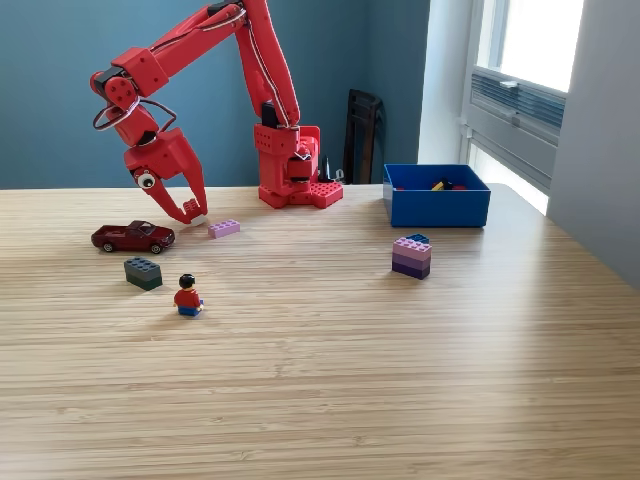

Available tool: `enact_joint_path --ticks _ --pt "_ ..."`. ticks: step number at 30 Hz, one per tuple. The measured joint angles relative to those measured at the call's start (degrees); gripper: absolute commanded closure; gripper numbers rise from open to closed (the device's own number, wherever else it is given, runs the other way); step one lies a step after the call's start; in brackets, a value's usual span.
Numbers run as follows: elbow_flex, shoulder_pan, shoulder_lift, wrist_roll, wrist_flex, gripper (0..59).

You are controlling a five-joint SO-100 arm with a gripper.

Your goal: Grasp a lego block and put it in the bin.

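Nearest the camera, a little figure [188,296] in a red top stands upright on the wooden table [330,390], alone on the bare boards. Just behind it and toward the exterior view's left sits a dark grey brick [143,272], and beyond that a dark red toy car [133,237], side-on. Over on the exterior view's right there's a stack of purple and pink bricks [411,257] with a small blue piece behind it, well apart from everything on the left. Further back, a flat pink brick [224,228] lies on the table, and right beside it the red gripper [189,214] points down, its tips almost at the tabletop, between the car and that pink brick. The jaws stand slightly parted around something pale at their tips; whether they grip it cannot be told from here. The arm [215,40] arches up and back to its red base [295,165] at the far edge. The blue bin [436,205] sits at the back on the exterior view's right, beyond the purple stack, with a few small pieces inside, too small to make out. Behind it all, a blue wall [60,40] and a window [520,60].
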Motion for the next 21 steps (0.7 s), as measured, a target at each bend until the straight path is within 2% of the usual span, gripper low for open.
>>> enact_joint_path --ticks 3,8,15,21 --pt "-1.1 0.0 0.0 0.0 0.0 58.5" --pt "-6.4 -0.2 0.0 0.0 5.1 58.6" --pt "-22.0 -5.1 0.0 1.8 13.5 58.6" --pt "-30.3 -13.6 -0.1 3.9 15.5 58.6"
